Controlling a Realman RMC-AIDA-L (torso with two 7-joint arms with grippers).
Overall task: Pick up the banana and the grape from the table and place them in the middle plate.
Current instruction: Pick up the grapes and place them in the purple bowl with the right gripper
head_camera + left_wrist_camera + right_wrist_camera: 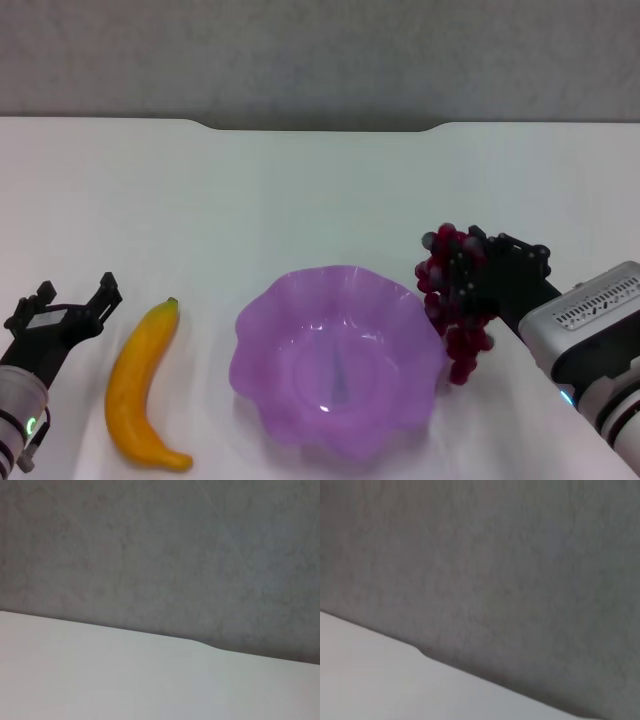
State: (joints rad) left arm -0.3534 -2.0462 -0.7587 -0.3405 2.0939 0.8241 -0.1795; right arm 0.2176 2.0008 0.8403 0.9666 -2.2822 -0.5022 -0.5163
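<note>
The banana [140,385] lies on the white table [300,200], left of the purple scalloped middle plate [262,322], which holds nothing. My right gripper [478,262] is shut on the grape [462,340]. The dark red bunch hangs from its fingers just beside the plate's right rim. My left gripper [75,297] is open and empty, low at the table's front left, just left of the banana. Neither wrist view shows any fruit, the plate or a gripper.
The table's far edge, with a shallow notch [315,128], meets a grey wall [320,50]. The left wrist view shows only the table [100,685] and the wall [160,555]; the right wrist view shows the same [355,680].
</note>
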